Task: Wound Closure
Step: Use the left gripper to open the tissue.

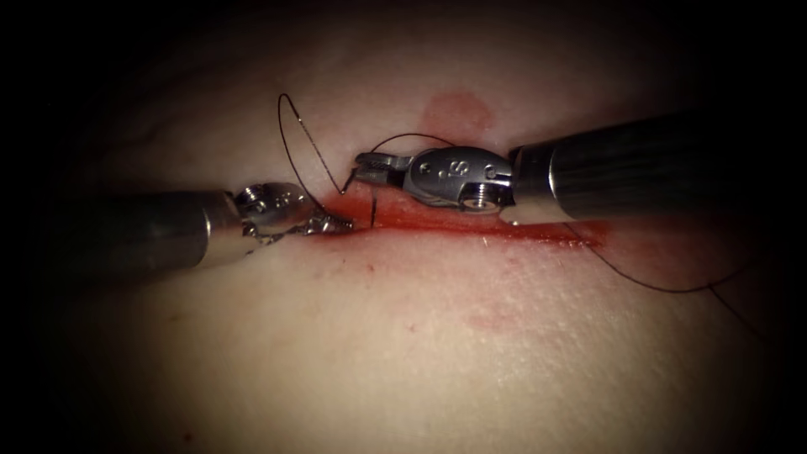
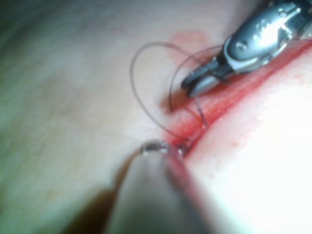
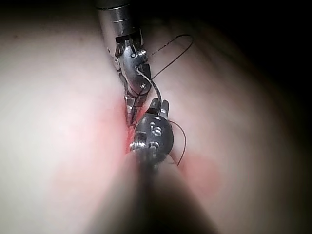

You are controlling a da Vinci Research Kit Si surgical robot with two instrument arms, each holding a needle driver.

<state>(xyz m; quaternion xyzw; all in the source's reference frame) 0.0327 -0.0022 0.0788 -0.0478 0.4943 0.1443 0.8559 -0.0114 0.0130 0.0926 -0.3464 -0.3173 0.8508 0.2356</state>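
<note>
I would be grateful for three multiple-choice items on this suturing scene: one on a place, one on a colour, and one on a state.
1. The left arm's tool has its tip:
A. at the left end of the cut
B. at the cut's right end
C. off the tissue

2. The fluid along the cut is:
A. green
B. red
C. blue

3. The needle is:
A. lying loose, far from both tools
B. held by the left arm's tool
C. held by the right arm's tool, its lower end at the cut

Answers:
1 A: the endoscope view shows its tip where the cut ends on the left.
2 B: the cut is lined red.
3 C: the left wrist view shows the needle curving down from those jaws.
</note>
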